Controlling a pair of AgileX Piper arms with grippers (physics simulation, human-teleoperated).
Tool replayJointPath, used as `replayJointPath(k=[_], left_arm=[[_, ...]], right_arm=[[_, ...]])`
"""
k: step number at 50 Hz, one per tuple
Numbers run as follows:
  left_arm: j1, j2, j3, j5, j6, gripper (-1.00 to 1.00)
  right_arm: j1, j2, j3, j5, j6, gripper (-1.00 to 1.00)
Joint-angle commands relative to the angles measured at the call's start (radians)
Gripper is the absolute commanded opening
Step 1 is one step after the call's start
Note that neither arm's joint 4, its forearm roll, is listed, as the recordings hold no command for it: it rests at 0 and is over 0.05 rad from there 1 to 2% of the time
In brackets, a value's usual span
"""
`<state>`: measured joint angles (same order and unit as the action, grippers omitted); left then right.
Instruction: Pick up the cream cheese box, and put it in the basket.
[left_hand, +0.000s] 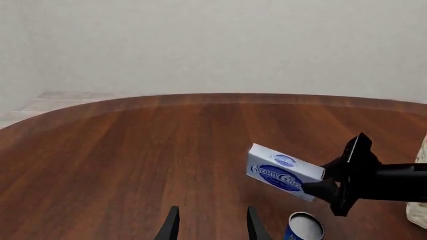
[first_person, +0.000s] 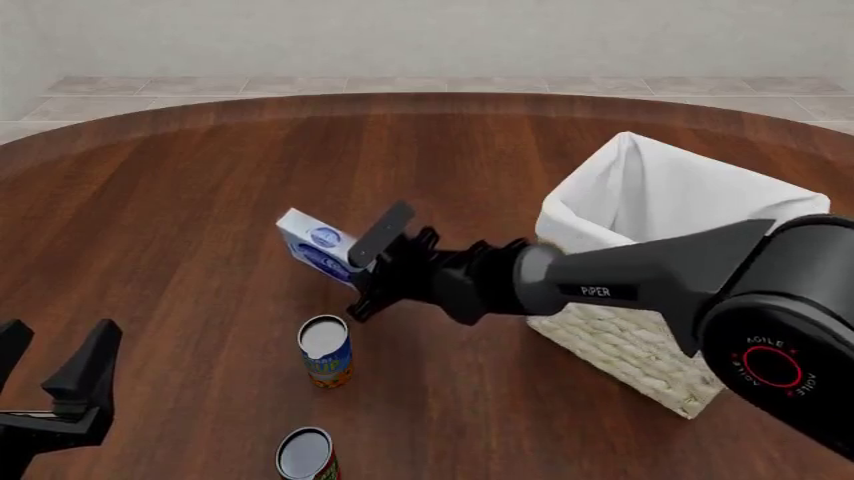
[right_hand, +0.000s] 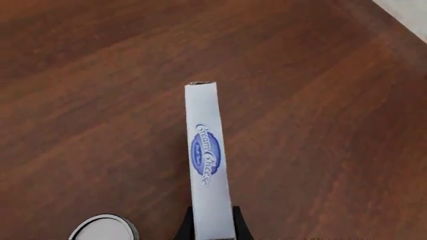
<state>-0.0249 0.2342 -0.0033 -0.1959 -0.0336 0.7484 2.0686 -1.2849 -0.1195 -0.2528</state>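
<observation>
Cream cheese box left of basket

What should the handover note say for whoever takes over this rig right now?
Right gripper: shut on the cream cheese box, holding it by one end, lifted clear of the table.
Left gripper: open, holding nothing, low at the near left of the table.
Basket: on the table's right side; what shows of its inside is bare, and the box is off to its left, not yet over it.
Two cans stand near the box: one just below it in the front view, another nearer the table edge.
Done: box grasped and raised. Left: carry it right, over the basket rim, and release.
</observation>
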Motion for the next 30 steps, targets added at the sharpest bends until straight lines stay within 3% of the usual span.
replayJointPath(k=[1,30], left_arm=[[0.0,-0.001,0.0,0.0,0.002,1.0],[-0.002,-0.012,0.001,0.01,0.007,1.0]], right_arm=[[0.001,-0.049,0.019,-0.006,0.008,-1.0],[0.031,-0.232,0.117,-0.011,0.009,-1.0]])
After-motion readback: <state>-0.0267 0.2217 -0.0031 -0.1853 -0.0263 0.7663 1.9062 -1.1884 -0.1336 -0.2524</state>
